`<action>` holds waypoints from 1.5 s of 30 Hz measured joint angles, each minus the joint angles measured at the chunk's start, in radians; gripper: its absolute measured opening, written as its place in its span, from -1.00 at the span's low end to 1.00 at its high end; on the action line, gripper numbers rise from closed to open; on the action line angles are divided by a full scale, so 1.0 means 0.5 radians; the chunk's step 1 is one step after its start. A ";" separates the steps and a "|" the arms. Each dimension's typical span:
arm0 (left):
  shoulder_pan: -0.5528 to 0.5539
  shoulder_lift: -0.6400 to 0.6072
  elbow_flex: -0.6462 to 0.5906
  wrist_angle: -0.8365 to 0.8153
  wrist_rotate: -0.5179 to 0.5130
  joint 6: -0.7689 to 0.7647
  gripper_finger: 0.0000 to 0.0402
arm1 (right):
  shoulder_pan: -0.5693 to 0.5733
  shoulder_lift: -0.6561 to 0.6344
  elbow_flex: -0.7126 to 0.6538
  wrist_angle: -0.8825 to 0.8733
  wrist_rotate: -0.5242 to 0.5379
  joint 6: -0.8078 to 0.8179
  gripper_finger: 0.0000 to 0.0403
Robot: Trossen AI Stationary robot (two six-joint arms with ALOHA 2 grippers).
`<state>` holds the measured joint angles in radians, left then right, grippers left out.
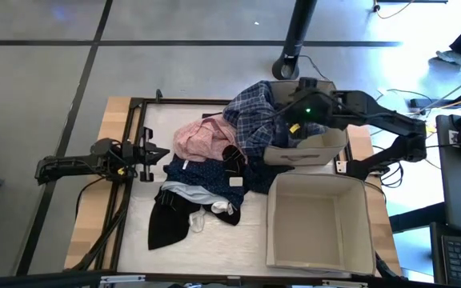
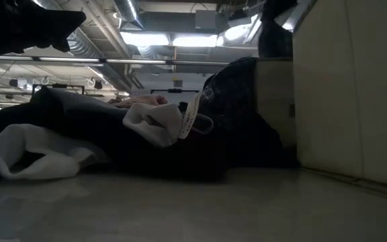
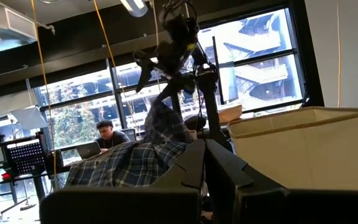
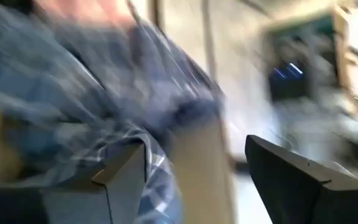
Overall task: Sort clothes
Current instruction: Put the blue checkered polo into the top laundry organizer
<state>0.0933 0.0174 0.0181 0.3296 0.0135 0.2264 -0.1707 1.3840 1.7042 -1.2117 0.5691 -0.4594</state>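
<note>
The blue-white plaid shirt (image 1: 250, 112) is heaped over the far corner of the far cardboard box (image 1: 314, 150). It also shows in the left wrist view (image 3: 135, 163). My right gripper (image 1: 290, 126) hovers over the shirt and that box, with its fingers apart (image 4: 194, 180). Plaid cloth (image 4: 160, 177) lies beside one finger. The pink piece (image 1: 202, 136), the dark navy piece (image 1: 206, 172), a black piece (image 1: 166, 226) and white socks (image 1: 218, 210) lie in a pile at mid-table. My left gripper (image 1: 165, 152) is shut and empty at the table's left. My right gripper is open over the plaid shirt. Cloth shows beside one finger (image 4: 120, 180), but the view is smeared, and I cannot tell whether the finger touches it.
A second open cardboard box (image 1: 318, 254) stands at the near right, and its wall fills the right of the low view (image 2: 348, 87). A white sock (image 2: 25, 158) and a tagged garment (image 2: 190, 117) lie near the low camera. A person sits far behind the table (image 3: 107, 134).
</note>
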 joint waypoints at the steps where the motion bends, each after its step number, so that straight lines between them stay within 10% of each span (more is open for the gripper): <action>1: 0.001 0.001 0.000 -0.003 0.000 0.000 -0.97 | -0.001 0.014 0.001 -0.063 0.118 -0.001 0.33; 5: 0.000 0.000 0.000 -0.015 0.000 -0.001 -0.97 | -0.001 0.048 0.001 -0.427 0.247 0.059 0.33; 17: 0.001 0.000 0.000 -0.010 0.000 0.013 -0.97 | 0.007 0.024 0.002 -0.399 -0.725 0.379 0.33; 28: 0.001 0.000 0.000 -0.010 0.000 0.018 -0.97 | 0.238 0.408 0.002 0.488 -0.533 -0.101 0.33; 45: 0.001 0.000 0.000 0.005 0.000 0.033 -0.97 | 0.237 0.921 0.002 0.099 0.069 -0.077 0.33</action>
<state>0.0937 0.0174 0.0181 0.3321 0.0135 0.2428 -0.0520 1.8447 1.7050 -1.1624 0.6036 -0.4977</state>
